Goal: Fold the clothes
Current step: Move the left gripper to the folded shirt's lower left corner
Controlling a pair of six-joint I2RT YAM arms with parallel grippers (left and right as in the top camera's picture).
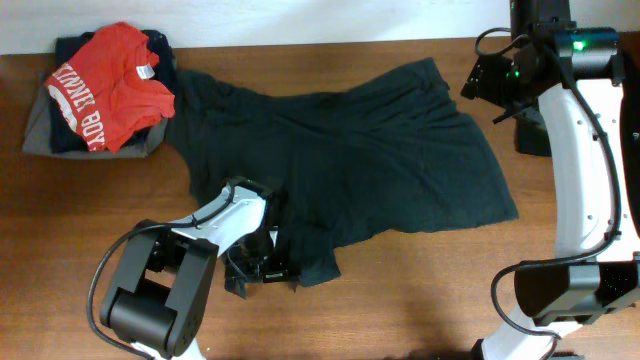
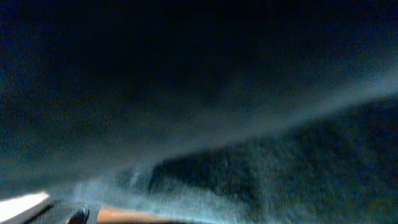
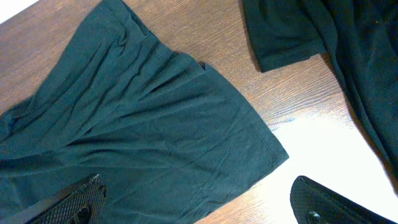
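Observation:
The black T-shirt (image 1: 370,160) lies spread on the wooden table with its plain side up and no lettering showing. My left gripper (image 1: 262,270) is low at the shirt's near-left edge by the sleeve (image 1: 312,262). In the left wrist view dark cloth (image 2: 205,93) fills the frame and hides most of the fingers, but they are open and hold nothing. My right gripper (image 1: 487,80) hangs above the shirt's far-right corner. Its fingers (image 3: 199,208) are wide apart and empty over a corner of the shirt (image 3: 149,124).
A pile of clothes with a red tee with white lettering (image 1: 108,85) on top sits at the far left corner. Bare table (image 1: 440,290) lies in front of the shirt. The right arm's base (image 1: 565,290) stands at the near right.

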